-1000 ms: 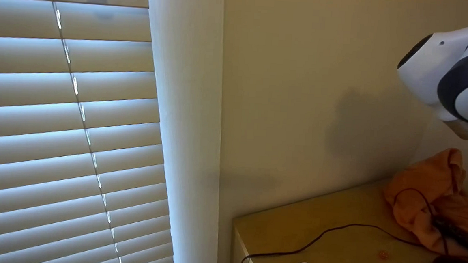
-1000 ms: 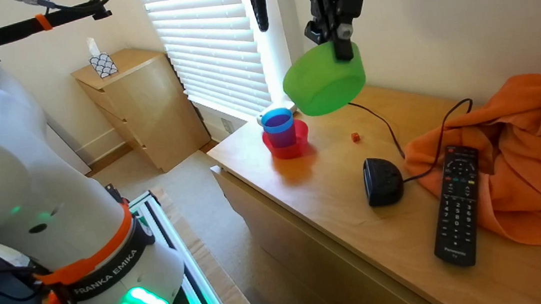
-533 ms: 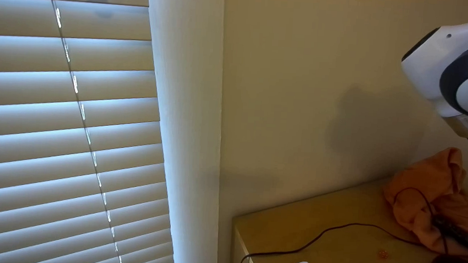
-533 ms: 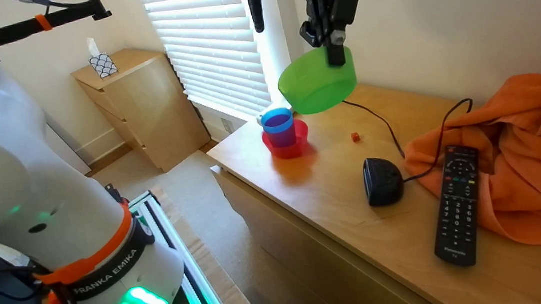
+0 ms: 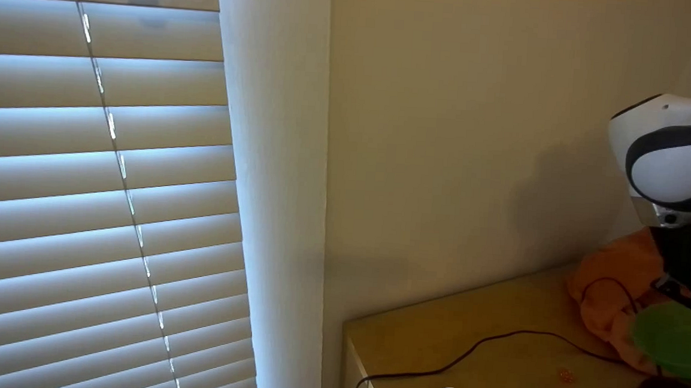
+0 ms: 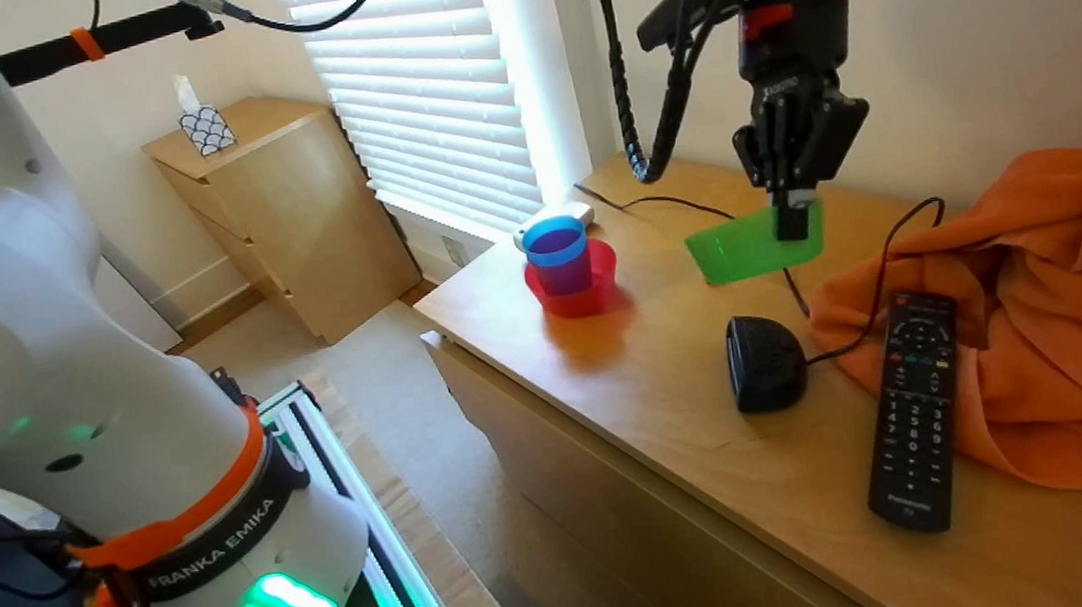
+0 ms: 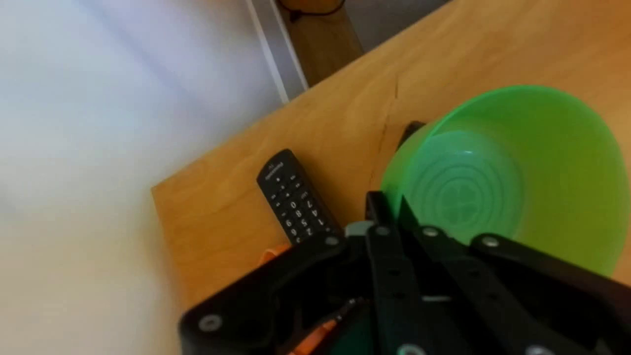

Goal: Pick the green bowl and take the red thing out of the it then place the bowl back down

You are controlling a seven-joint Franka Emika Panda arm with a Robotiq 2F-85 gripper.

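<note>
One black two-fingered gripper [image 7: 392, 202] pinches the wall of the round green plastic bowl [image 7: 508, 172], seemingly aloft, probably to leave its mouth free for emptying. Beyond lies the small red-orange block [image 5: 566, 375], out on the wooden dresser top [image 5: 514, 375]; lowering presumably remains.

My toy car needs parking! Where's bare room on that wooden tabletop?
Bare tabletop: between shiny red dish and rounded black gadget; between long black remote and tabletop's corner. Crowded: around the crumpled orange cloth, and where the gripper holds the green bowl.
</note>
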